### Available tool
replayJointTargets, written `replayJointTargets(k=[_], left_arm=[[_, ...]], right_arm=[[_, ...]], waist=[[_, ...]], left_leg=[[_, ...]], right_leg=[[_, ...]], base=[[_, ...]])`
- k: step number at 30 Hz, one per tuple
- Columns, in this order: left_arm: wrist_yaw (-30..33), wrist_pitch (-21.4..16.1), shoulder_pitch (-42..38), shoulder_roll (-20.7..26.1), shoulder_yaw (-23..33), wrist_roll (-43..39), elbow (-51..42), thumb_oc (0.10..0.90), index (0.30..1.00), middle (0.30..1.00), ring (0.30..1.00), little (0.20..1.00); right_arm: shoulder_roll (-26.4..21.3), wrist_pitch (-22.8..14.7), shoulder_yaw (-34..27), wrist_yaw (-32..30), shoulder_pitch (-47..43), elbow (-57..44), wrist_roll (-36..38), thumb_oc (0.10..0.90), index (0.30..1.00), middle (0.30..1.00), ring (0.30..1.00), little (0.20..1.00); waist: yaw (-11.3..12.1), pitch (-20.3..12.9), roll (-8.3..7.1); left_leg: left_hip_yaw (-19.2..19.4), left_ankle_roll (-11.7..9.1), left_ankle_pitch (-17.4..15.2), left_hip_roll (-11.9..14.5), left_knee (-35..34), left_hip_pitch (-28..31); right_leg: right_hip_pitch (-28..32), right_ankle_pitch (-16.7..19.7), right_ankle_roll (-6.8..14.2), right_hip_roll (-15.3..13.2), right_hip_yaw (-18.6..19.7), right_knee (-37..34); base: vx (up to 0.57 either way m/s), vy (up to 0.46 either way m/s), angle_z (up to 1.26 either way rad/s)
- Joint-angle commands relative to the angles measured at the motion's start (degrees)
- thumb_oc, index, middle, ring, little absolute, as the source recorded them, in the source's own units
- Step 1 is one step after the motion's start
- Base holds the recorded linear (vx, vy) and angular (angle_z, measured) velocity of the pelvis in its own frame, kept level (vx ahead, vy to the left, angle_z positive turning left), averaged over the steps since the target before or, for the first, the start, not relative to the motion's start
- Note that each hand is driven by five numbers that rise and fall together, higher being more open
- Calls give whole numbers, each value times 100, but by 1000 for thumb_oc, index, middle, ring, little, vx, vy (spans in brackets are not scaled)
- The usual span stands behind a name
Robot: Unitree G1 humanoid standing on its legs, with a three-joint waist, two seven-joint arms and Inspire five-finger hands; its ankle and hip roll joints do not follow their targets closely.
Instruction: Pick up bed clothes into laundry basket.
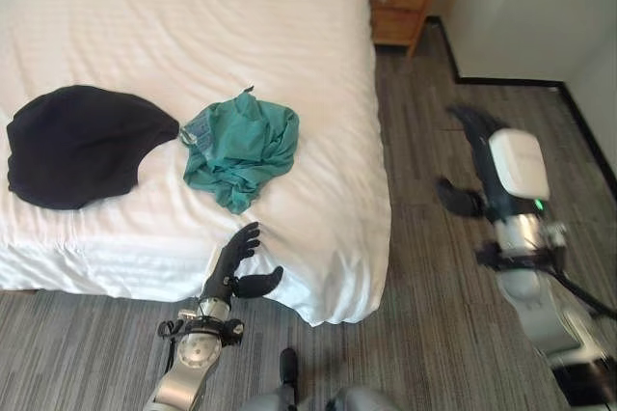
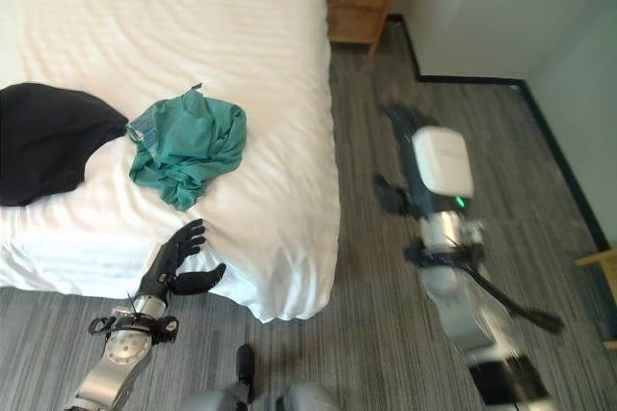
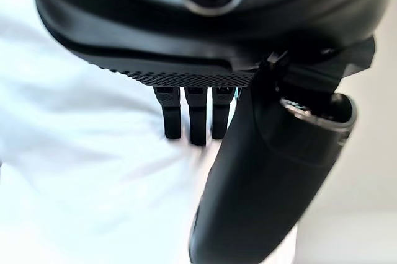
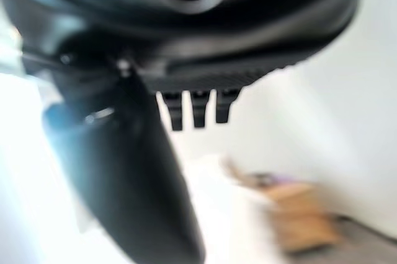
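Reaching stage: the left hand (image 1: 234,259), fingers straight and spread, hangs over the bed's (image 1: 318,35) near edge, just short of the crumpled green garment (image 1: 239,149); a black garment (image 1: 82,144) lies farther left. Next, advance and grasp with the right hand. The right hand (image 1: 472,165), open, hangs over the floor.

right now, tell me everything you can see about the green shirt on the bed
The green shirt is a teal, soft-looking garment, crumpled into a loose heap with folds. A paler patch shows at its edge on the side of the black garment. It lies on the white bed, near the bed's front edge, just right of the black garment; whether the two touch is unclear. The left hand is open below it, near the bed's edge, not touching it.
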Motion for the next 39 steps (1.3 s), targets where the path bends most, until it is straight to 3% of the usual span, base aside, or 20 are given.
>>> replayJointTargets(k=[1, 5, 13, 22, 23, 29, 31, 32, 37, 39], left_arm=[[22, -476, 73, 452, 59, -260, -245, 800, 900, 900, 900, 900], [91, -482, 209, 347, 206, -468, -101, 800, 900, 900, 900, 900], [148, -382, 565, 219, 264, -687, 558, 800, 900, 900, 900, 900], [197, -383, 526, 278, 204, -848, 2014, 800, 900, 900, 900, 900], [247, -412, 465, 348, 225, -919, 2630, 800, 900, 900, 900, 900], [207, -495, 341, 416, 219, -1047, 3377, 800, 900, 900, 900, 900], [170, -555, 335, 415, 262, -1221, 3797, 800, 900, 900, 900, 900], [133, -565, 321, 438, 257, -1258, 3875, 800, 900, 900, 900, 900], [36, -689, 284, 581, 293, -1433, 3588, 800, 900, 900, 900, 900], [31, -776, 421, 954, 572, -1501, 2053, 800, 900, 900, 900, 900]], right_arm=[[115, -192, 197, -235, -1312, 57, -24, 800, 900, 900, 900, 900], [393, -105, 756, -117, -1963, 325, 37, 800, 900, 900, 900, 900], [1173, -40, 1829, 173, -3037, 1469, 569, 800, 900, 900, 900, 900], [1528, 145, 2840, 308, -4075, 4147, 783, 800, 900, 900, 900, 900], [1642, 209, 3059, 352, -4364, 5040, 796, 800, 900, 900, 900, 900], [1769, 228, 3163, 299, -4612, 6076, 914, 800, 900, 900, 900, 900], [1924, 237, 2955, 233, -4450, 6717, 1262, 800, 900, 900, 900, 900], [1940, 246, 2895, 262, -4448, 6957, 1382, 400, 300, 300, 300, 300], [1781, 272, 2925, 356, -4420, 7381, 1487, 400, 300, 300, 300, 300], [1339, 198, 2916, 415, -4414, 6663, 1575, 400, 300, 300, 300, 300]], waist=[[375, -498, -476], [630, -610, -620], [1026, -729, -659], [1372, -661, -730], [1498, -596, -735], [1615, -471, -715], [1707, -370, -623], [1738, -349, -591], [1819, -312, -518], [1802, -317, -533]], left_leg=[[405, -959, -636, 249, -1, 192], [337, -999, -700, 256, -1, 236], [150, -1036, -688, 300, -1, 331], [-55, -1090, -576, 261, -1, 146], [-151, -1115, -518, 225, -1, -31], [-263, -1137, -425, 185, -1, -385], [-378, -1144, -359, 139, -1, -625], [-405, -1148, -344, 121, -1, -677], [-471, -1169, -330, 58, -1, -844], [-379, -1153, -386, 90, -1, -728]], right_leg=[[883, 1725, 267, -119, 243, -2747], [1311, 1994, 356, -295, 167, -3459], [1624, 1973, 275, -398, -38, -3510], [1617, 1955, 295, -477, -323, -3510], [1530, 1950, 307, -486, -416, -3510], [1323, 1962, 342, -527, -568, -3510], [1145, 1980, 336, -556, -687, -3441], [1109, 1996, 335, -568, -726, -3428], [1057, 1984, 343, -620, -839, -3444], [1088, 2001, 374, -616, -807, -3369]], base=[[189, -91, 107], [125, -129, 96], [106, -51, 22], [54, 17, 15], [24, 42, 14], [6, 45, 26], [13, 64, 17], [12, 51, 30], [32, 14, 19], [29, -34, 10]])
